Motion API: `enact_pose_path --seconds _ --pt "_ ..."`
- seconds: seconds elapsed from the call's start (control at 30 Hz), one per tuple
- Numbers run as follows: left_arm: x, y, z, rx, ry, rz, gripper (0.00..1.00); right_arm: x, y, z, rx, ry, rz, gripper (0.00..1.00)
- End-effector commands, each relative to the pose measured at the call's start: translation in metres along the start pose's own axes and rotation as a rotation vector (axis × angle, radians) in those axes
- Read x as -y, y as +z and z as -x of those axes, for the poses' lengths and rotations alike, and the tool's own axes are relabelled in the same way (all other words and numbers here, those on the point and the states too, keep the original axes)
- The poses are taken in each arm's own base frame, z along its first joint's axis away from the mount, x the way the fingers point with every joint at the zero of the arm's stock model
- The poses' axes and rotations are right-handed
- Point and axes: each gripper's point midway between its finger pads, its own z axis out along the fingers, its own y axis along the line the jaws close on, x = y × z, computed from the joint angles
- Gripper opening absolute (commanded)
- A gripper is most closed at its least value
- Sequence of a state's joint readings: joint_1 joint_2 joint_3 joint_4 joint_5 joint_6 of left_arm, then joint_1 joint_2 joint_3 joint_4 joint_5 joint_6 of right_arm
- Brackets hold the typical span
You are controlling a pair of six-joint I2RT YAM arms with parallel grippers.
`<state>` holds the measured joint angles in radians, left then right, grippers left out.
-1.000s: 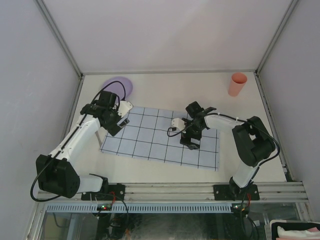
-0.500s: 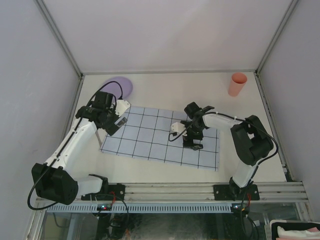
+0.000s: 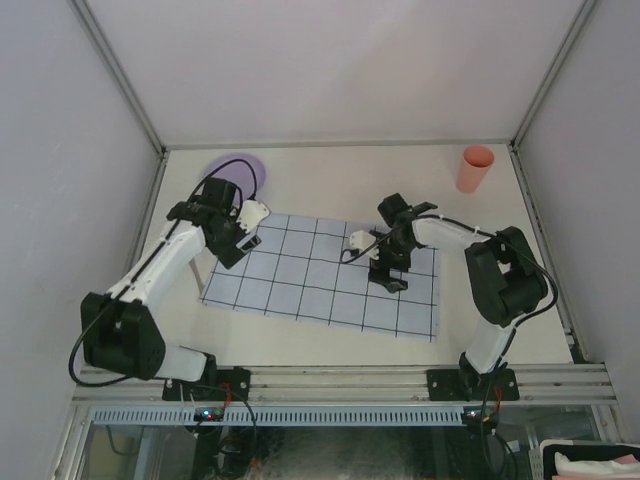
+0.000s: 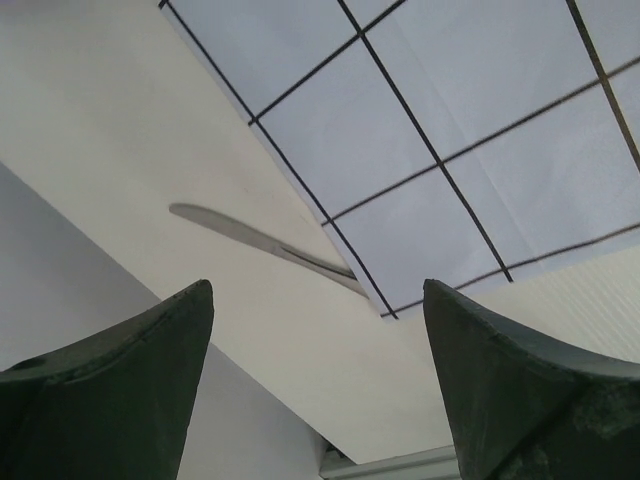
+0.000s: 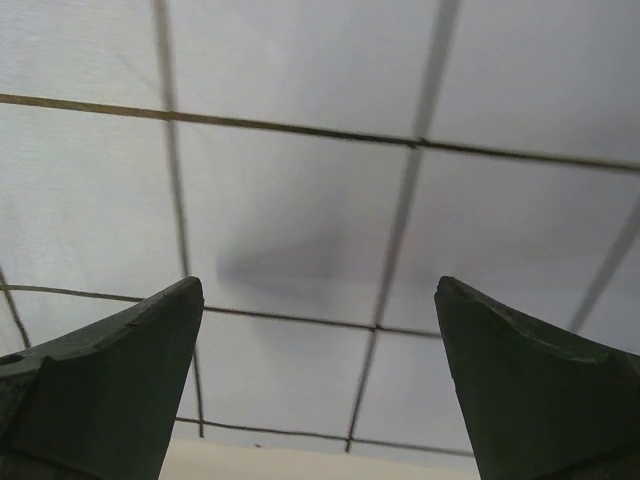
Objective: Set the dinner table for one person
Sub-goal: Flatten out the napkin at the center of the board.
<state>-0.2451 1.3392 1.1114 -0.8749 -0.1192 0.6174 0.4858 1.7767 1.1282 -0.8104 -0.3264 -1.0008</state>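
The dinner table (image 3: 350, 180) is a plain off-white top with a pale blue grid cloth (image 3: 310, 285) spread across its middle. My left gripper (image 3: 244, 238) hovers over the cloth's left edge, open and empty. In the left wrist view its fingers (image 4: 120, 370) frame bare table, and beyond them a silver knife (image 4: 250, 236) lies on the table with one end tucked at the cloth's (image 4: 420, 150) edge. My right gripper (image 3: 390, 276) stands low over the cloth's right half, open and holding nothing. The right wrist view shows only the cloth (image 5: 300, 200) between the wide-apart fingers (image 5: 110, 380).
A lilac plate (image 3: 238, 170) lies at the back left, just behind the left gripper. An orange cup (image 3: 475, 168) stands at the back right near the rail. Grey walls close in three sides, and aluminium rails (image 3: 350, 380) run along the near edge.
The left gripper stayed nearly in place. The right gripper shifted a little back and right over the cloth. Both stayed open.
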Motion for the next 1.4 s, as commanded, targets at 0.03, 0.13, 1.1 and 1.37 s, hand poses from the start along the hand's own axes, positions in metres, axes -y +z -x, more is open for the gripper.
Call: enact_pose_path --seconds 0.03,0.13,1.1,1.37 --pt "-0.027 0.027 0.05 0.046 0.062 -0.021 0.89 0.071 -0.052 0.004 0.114 0.147 -0.188 1.0" --pt "-0.038 0.044 0.068 0.036 0.087 -0.034 0.89 0.104 -0.071 -0.01 0.124 0.203 -0.262 1.0" --pt "-0.064 0.092 0.103 -0.011 0.217 -0.198 0.87 0.129 -0.043 -0.018 0.14 0.29 -0.01 0.97" --pt "-0.061 0.09 0.094 -0.028 0.226 -0.201 0.87 0.119 -0.026 -0.02 0.094 0.281 0.061 0.94"
